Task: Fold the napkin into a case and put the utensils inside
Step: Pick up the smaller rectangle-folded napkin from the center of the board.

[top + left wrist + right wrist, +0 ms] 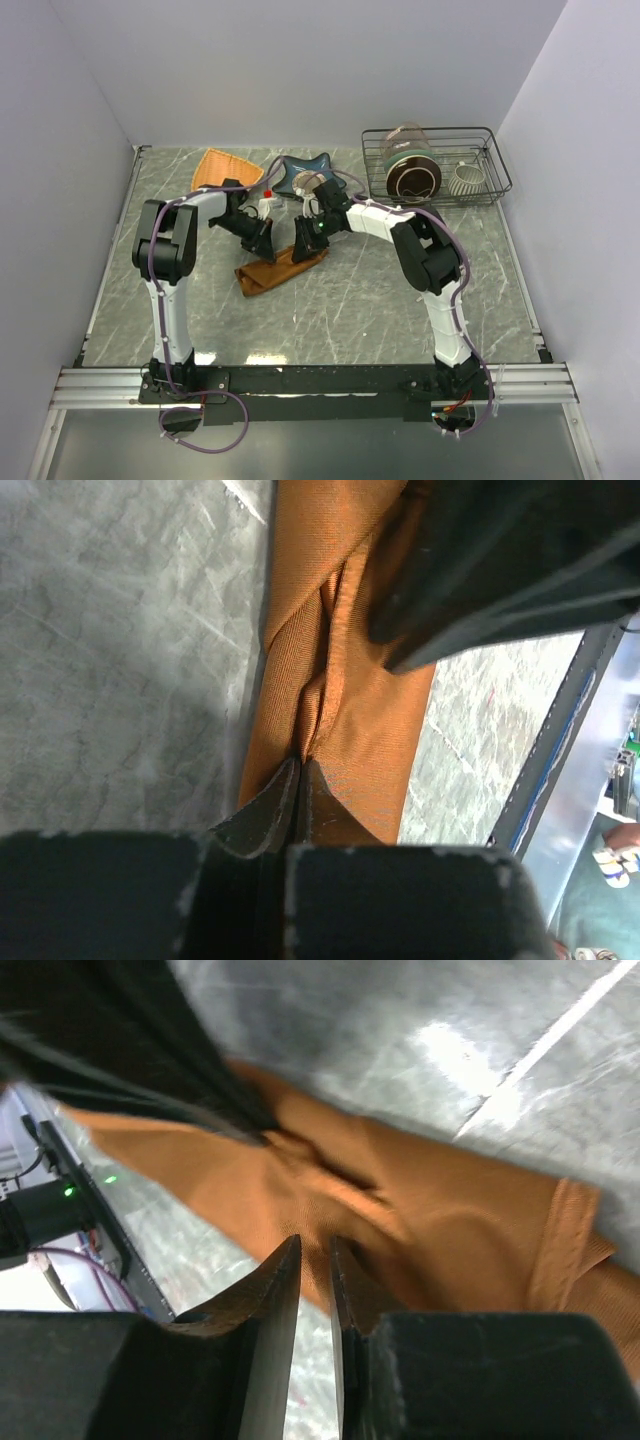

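Observation:
The rust-orange napkin (277,268) lies bunched in a long strip on the marble table, between the two arms. My left gripper (262,238) is at its upper middle. In the left wrist view its jaws (300,768) are shut on a raised fold of the napkin (375,720). My right gripper (308,243) is at the strip's upper right end. In the right wrist view its jaws (315,1248) stand a narrow gap apart, closing on the napkin's (420,1220) near edge. I cannot make out the utensils in any view.
A lighter orange woven triangular plate (225,167) and a blue star-shaped dish (297,175) lie behind the grippers. A wire rack (480,140) at the back right holds a jar, a brown plate and a white cup (467,178).

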Available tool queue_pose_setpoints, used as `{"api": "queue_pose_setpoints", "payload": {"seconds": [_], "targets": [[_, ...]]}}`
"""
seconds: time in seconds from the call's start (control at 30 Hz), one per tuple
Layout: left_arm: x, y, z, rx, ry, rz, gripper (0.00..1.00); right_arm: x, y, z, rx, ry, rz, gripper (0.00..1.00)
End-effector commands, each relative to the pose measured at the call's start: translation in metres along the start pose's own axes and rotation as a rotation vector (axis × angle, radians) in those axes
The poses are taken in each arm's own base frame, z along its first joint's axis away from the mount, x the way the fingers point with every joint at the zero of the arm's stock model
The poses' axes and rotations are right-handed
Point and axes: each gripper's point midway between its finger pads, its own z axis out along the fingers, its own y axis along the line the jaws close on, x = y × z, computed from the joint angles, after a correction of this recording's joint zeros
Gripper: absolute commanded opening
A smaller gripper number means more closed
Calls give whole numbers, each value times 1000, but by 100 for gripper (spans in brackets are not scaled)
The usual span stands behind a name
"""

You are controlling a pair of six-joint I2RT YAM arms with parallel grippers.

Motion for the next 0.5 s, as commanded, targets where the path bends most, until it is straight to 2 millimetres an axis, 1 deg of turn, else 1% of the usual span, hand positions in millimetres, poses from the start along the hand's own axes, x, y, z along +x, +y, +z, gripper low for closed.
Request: {"api": "queue_pose_setpoints", "payload": {"seconds": [0.0,0.03,0.07,0.1,0.13,0.17,0.23,0.27,0.33,0.37,0.43,0.47], "targets": [[14,20,-3,-46,59,14,7,-6,-11,10,25,-28,24,23],[12,17,-6,-35,54,10,11,-4,-15,12,37,-22,33,23],[4,13,-11,-33,36,29,14,-2,-18,13,50,-20,38,22],[1,8,-14,-19,22,29,22,-2,-20,14,57,-20,38,22],[-3,6,-18,-23,11,34,27,1,-22,14,65,-15,42,21],[-9,1,-27,-31,-12,46,35,2,-25,14,77,-14,46,21],[-13,-6,-37,-46,-31,62,41,4,-28,14,88,-14,46,20],[-14,-6,-41,-56,-35,63,45,5,-29,14,93,-14,46,20],[-17,-9,-50,-87,-50,72,48,5,-30,13,102,-18,47,19],[-20,-7,-52,-109,-63,66,53,6,-31,14,104,-19,51,19],[-24,-5,-56,-152,-79,65,59,5,-32,14,108,-22,52,19],[-30,-2,-58,-175,-98,62,67,5,-32,14,108,-22,54,19]]}}
